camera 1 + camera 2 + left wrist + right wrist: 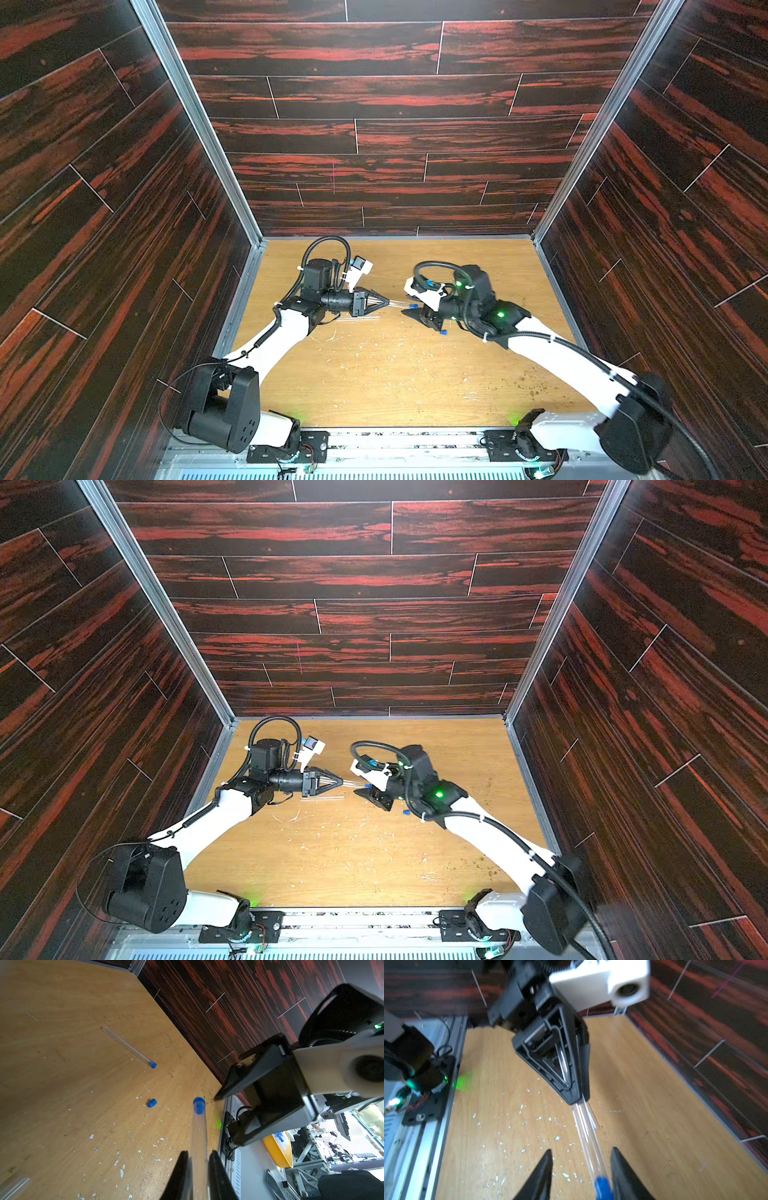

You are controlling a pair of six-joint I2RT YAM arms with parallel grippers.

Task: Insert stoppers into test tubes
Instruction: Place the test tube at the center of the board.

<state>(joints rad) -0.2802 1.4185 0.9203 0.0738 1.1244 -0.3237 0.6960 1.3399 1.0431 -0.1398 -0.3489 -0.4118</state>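
Left gripper (199, 1153) pinches a tube (199, 1132); right gripper (581, 1149) stands spread, its jaws either side of the tube's stopper (603, 1185).

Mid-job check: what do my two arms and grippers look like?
The left arm and right arm have white shells, black joint housings and ribbed black cable conduit looping over each wrist. The left gripper and right gripper have black triangular fingers, hollow-framed, tapering to points, with a white camera block behind each. The right arm shows green lights.
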